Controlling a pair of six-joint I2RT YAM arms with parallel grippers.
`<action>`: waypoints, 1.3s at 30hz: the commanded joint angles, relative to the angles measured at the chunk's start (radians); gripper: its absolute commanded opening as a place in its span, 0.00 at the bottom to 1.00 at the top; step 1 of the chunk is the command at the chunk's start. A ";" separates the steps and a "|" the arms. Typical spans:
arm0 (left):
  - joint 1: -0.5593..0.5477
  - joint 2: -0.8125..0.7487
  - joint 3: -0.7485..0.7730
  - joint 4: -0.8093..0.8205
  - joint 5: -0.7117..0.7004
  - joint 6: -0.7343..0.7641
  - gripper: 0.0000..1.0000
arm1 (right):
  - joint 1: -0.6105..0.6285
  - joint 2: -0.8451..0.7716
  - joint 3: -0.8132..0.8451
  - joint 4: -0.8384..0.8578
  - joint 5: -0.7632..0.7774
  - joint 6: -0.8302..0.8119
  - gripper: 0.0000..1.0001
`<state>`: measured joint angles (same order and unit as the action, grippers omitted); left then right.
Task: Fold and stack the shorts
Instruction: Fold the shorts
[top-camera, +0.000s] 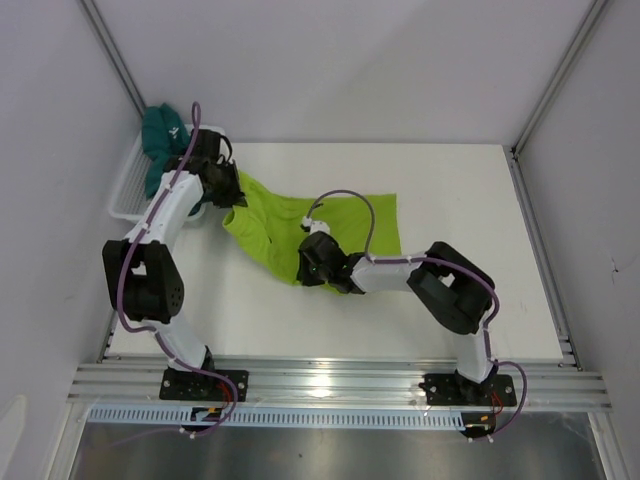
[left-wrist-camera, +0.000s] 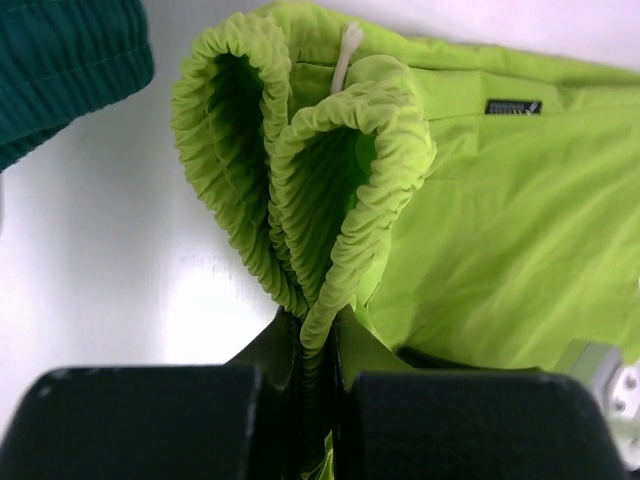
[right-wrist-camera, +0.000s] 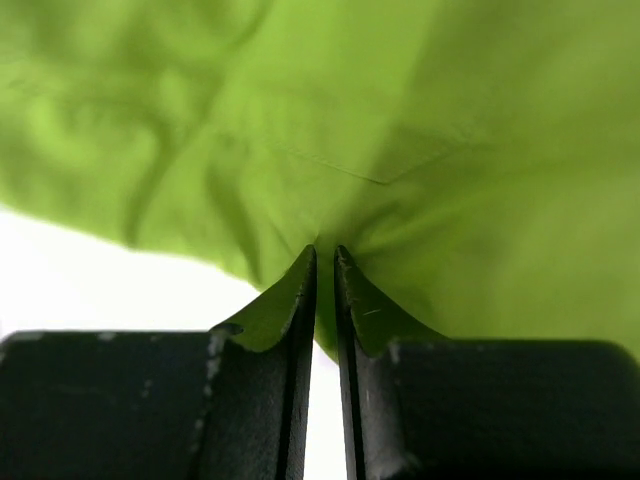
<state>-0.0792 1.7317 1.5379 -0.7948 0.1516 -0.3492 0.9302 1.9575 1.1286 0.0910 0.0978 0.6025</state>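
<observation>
— Two pairs are showing: the lime green shorts (top-camera: 330, 225) are lying spread on the white table (top-camera: 470, 200), and the dark teal shorts (top-camera: 160, 135) are sitting bunched at the far end of the white mesh basket (top-camera: 125, 195) on the left.

— Where are the jaws sitting on the green pair?

— The left gripper (left-wrist-camera: 315, 335) is pinching the gathered elastic waistband (left-wrist-camera: 330, 180), its jaws pressed together on the doubled band at the shorts' left end, just beside the basket. The right gripper (right-wrist-camera: 325, 262) is nipping a fold of fabric at the near edge, its jaws closing on the cloth with only a sliver of gap between them.

— What is each view adding?

— The left wrist camera is showing the white drawstring (left-wrist-camera: 347, 50) and a small black label (left-wrist-camera: 513, 106), which the top view is not resolving. The right wrist camera is giving only green cloth and a strip of table. The top view alone is showing both arms at once.
</observation>
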 joint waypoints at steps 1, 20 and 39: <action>-0.007 -0.004 0.088 -0.112 -0.046 0.062 0.00 | 0.091 0.076 0.052 -0.027 -0.001 0.040 0.15; -0.062 -0.201 -0.021 -0.101 -0.072 0.079 0.00 | -0.056 -0.095 0.120 -0.054 -0.190 0.062 0.17; -0.076 -0.187 -0.015 -0.116 -0.055 0.090 0.00 | -0.140 0.147 0.191 0.213 -0.262 0.140 0.13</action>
<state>-0.1459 1.5742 1.5055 -0.9134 0.0849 -0.2813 0.7879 2.0926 1.2739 0.1967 -0.1665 0.7246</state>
